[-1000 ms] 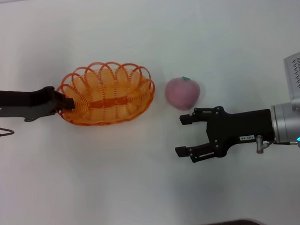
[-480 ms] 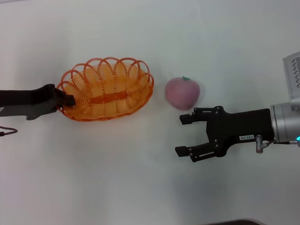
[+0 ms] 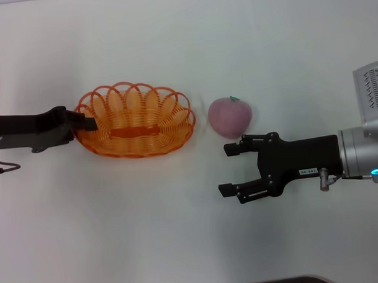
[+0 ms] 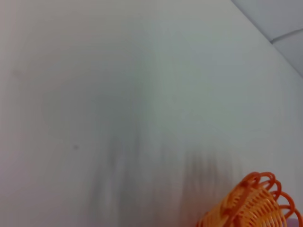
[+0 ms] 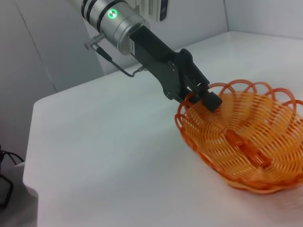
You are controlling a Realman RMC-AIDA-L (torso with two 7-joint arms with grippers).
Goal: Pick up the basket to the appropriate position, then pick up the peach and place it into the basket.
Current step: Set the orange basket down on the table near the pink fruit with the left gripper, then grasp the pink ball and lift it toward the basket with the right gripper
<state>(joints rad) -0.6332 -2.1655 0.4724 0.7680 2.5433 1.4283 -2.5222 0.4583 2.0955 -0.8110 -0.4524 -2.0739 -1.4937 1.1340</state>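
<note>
Over the past second the basket (image 3: 135, 120) has shifted and levelled, the left tool (image 3: 83, 125) clamped on its rim, so positioning looks nearly done. Just beside it, apart, the peach (image 3: 230, 117) sits on the white surface (image 3: 179, 229); the right tool (image 3: 228, 169) waits near it, spread apart, its path unobstructed.

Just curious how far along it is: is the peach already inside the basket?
No, in the head view the peach sits on the table beside the basket, outside its rim.

Left gripper (image 3: 86, 124) clamped — right gripper (image 3: 229, 169) agape
</note>
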